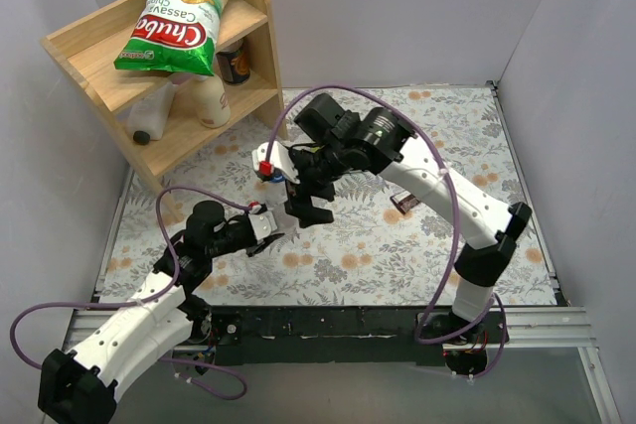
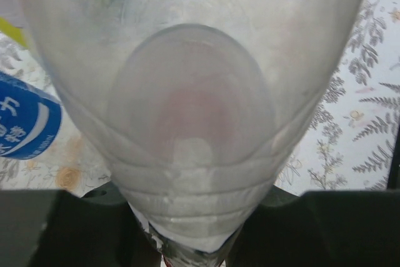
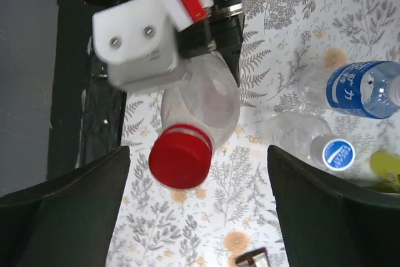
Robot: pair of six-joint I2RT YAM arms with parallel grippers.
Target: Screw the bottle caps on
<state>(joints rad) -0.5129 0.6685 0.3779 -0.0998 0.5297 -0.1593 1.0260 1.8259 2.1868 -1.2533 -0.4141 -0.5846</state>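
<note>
Seen from above, the left gripper and right gripper meet mid-table, and their housings hide the bottles. The wooden shelf with its crisp bag stands close behind them, while the flowered table lies bare to the right. The left wrist view is filled by a clear bottle, with the dark fingers clamped on it and a blue-labelled bottle standing close beside. From the right wrist, a red cap sits on that held bottle and looks seated; the right jaws stand wide apart either side of it, touching nothing. Nearby a second clear bottle wears a blue cap. The blue-labelled bottle's neck runs out of frame, so I'd reckon one is done, the held one is still being screwed shut and the third is unknown. Those bottles crowd one side, so backing straight off looks safest.
</note>
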